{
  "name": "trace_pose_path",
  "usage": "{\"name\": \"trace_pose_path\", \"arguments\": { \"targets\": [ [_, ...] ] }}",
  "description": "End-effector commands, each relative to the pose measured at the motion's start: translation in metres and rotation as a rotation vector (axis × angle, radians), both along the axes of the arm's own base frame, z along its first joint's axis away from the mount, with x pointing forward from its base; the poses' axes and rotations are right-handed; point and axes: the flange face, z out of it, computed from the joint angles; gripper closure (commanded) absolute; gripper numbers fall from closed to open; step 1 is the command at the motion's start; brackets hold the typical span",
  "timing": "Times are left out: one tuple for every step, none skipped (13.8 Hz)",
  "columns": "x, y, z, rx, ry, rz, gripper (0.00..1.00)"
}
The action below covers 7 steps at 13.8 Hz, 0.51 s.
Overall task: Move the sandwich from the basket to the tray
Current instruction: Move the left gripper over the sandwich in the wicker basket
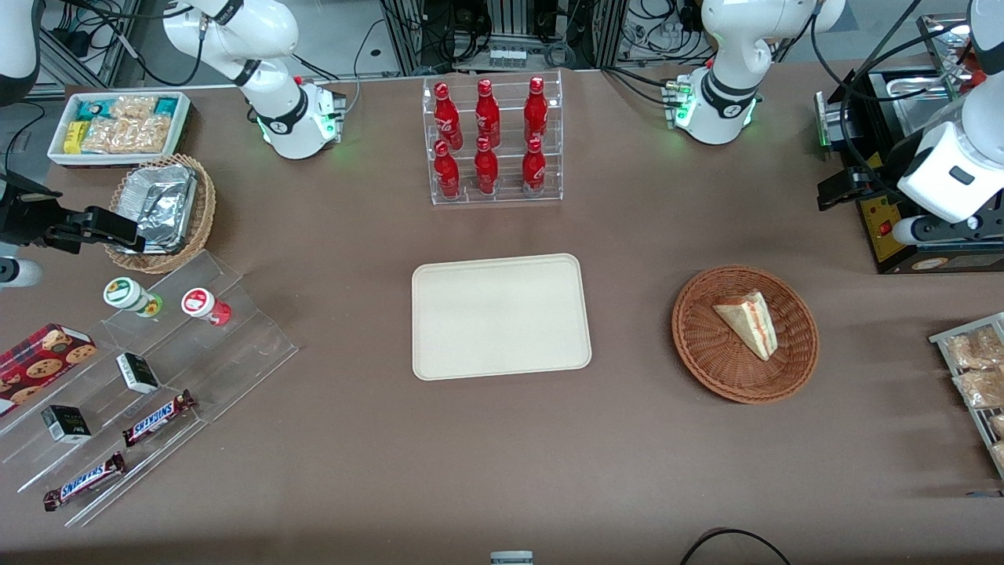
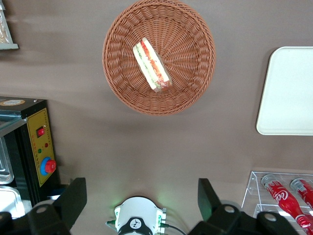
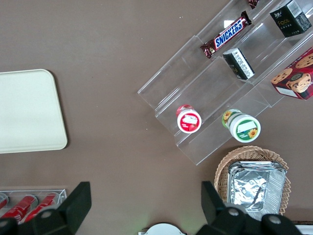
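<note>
Below the claw (image 2: 139,203), well apart from it and nearer the front camera, the sandwich (image 1: 747,320) is lying on its side in the reddish-brown basket (image 1: 745,333), its red and green filling edge showing in the wrist view. The claw is hanging high over the worktop (image 1: 502,455) near the working arm's base, with its two fingers (image 2: 73,198) spread wide and nothing between them. The tray (image 1: 500,315) is sitting bare toward the parked arm's end from the basket, close beside it but not touching.

As I read it, the reach is only just starting, so the step in hand is getting down onto the wedge. To do it well, the arm is going to need to travel out over the basket first and then descend straight, so the fingers clear the raised wicker rim. Turning the wrist so the fingers straddle the narrow thickness of the wedge, across the bread faces rather than along its length, looks the safer hold. The wrapped bread is likely soft, so a gentle close near the wedge's thick end should keep it from squashing or slipping.
</note>
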Motion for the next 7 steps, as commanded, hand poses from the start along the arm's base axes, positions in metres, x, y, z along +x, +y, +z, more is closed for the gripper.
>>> {"name": "trace_pose_path", "arguments": {
  "targets": [
    [0.002,0.0,0.006,-0.011,-0.017,-0.011,0.0],
    [0.004,-0.001,0.003,-0.015,-0.017,-0.011,0.0],
    [0.006,-0.001,0.0,-0.016,-0.017,-0.011,0.0],
    [0.011,-0.002,-0.007,-0.021,-0.022,-0.009,0.0],
    [0.013,-0.004,-0.016,-0.022,-0.021,-0.011,0.0],
    [0.016,-0.006,-0.026,-0.023,-0.03,-0.014,0.0],
    [0.017,-0.007,-0.038,-0.023,-0.035,-0.016,0.0]
  ]
}}
